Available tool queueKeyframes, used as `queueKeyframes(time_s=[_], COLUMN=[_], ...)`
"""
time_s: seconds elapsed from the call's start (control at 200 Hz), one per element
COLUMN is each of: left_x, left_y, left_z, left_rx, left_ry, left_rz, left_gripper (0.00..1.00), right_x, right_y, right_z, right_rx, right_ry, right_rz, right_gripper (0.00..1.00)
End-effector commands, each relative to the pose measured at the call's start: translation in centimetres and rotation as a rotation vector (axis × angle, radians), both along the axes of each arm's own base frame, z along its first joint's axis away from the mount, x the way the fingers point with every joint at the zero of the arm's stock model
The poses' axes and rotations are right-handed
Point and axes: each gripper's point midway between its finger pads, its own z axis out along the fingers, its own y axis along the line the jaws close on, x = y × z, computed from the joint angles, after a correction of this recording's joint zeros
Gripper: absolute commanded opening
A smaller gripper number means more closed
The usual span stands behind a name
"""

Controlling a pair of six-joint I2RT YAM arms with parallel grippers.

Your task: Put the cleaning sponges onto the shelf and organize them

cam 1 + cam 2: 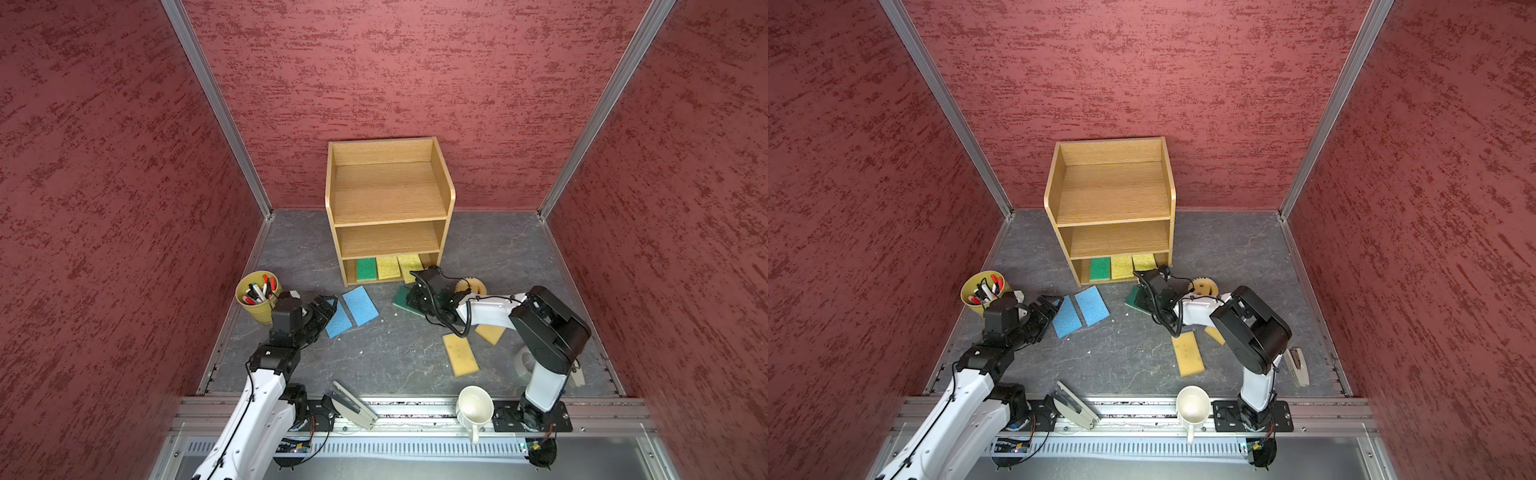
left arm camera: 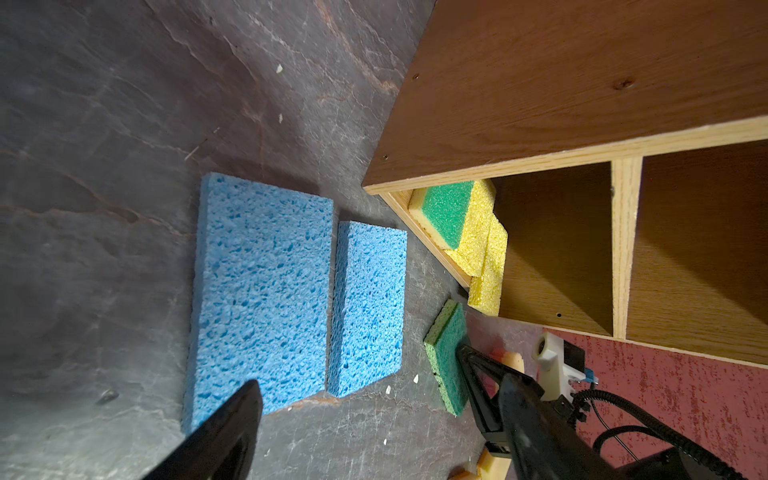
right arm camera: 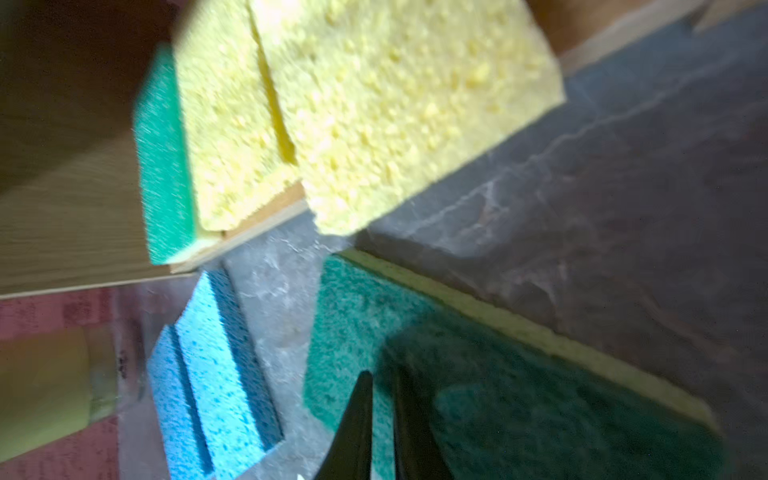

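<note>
The grey tabletop (image 1: 390,361) carries the oak shelf (image 1: 388,199) at centre frame. Its bottom tier holds a green sponge (image 1: 366,269) and two yellow sponges (image 1: 387,267). The left end effector (image 2: 357,370), jaws wide and empty, hangs by two blue sponges (image 1: 360,305) left of centre. The right end effector (image 3: 382,374), fingers nearly together, is closing on a dark green sponge (image 1: 401,298) below the shelf's right corner. Two tan sponges (image 1: 460,354) lie lower right, with a round smiley sponge (image 1: 471,286) just above the right arm.

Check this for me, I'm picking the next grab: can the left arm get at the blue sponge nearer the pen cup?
Probably yes. The left gripper hangs open right at that blue sponge, which lies flat with nothing on it. The second blue sponge lies close beside and might get nudged.
</note>
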Motion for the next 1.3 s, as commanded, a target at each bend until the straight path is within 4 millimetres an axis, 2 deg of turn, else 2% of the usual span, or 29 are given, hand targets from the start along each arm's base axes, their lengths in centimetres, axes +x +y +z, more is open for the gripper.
queueKeyframes(time_s=[0.0,0.13,0.23,0.371,0.506,0.626,0.736,0.817,0.882,0.972,1.057,1.297], left_x=[-0.4,-0.5,-0.4,-0.1,0.3,0.5,0.5,0.6,0.8,0.9,1.0,0.7], left_y=[0.3,0.5,0.4,0.3,0.2,0.3,0.4,0.4,0.3,0.2,0.2,0.5], left_z=[0.5,0.6,0.5,0.2,0.2,0.3,0.3,0.2,0.2,0.2,0.3,0.3], left_rx=[0.031,0.035,0.034,0.026,0.025,0.03,0.035,0.032,0.028,0.022,0.021,0.033], left_ry=[-0.014,-0.02,-0.014,-0.008,-0.009,-0.008,-0.006,-0.006,-0.008,-0.007,-0.007,-0.012], left_rz=[0.001,0.01,0.003,-0.001,-0.001,-0.001,0.002,0.006,0.005,0.001,0.0,0.012], left_gripper=[0.9,0.9,0.9,0.9,0.9,0.9,0.9,0.9,0.9,0.9,0.9,0.9], right_x=[-4.1,-5.5,-6.8,-9.3,-11.9,-12.9,-11.3,-8.8,-6.5,-3.3,-1.1,2.4], right_y=[-4.7,-5.6,-5.3,-2.0,1.5,3.9,4.3,3.2,1.9,-0.5,-1.7,-1.6], right_z=[-4.6,-5.0,-4.3,-2.8,-2.1,-0.3,3.4,5.9,7.0,7.3,6.8,5.0], right_rx=[-0.271,-0.353,-0.383,-0.332,-0.257,-0.17,-0.128,-0.081,-0.006,0.106,0.189,0.338], right_ry=[0.151,0.17,0.154,0.102,0.086,0.061,-0.039,-0.095,-0.11,-0.114,-0.108,-0.137], right_rz=[0.084,0.15,0.213,0.378,0.515,0.586,0.56,0.475,0.392,0.251,0.154,0.003], right_gripper=[0.1,0.01,0.0,0.0,0.01,0.01,0.0,0.0,0.0,0.0,0.0,0.0])
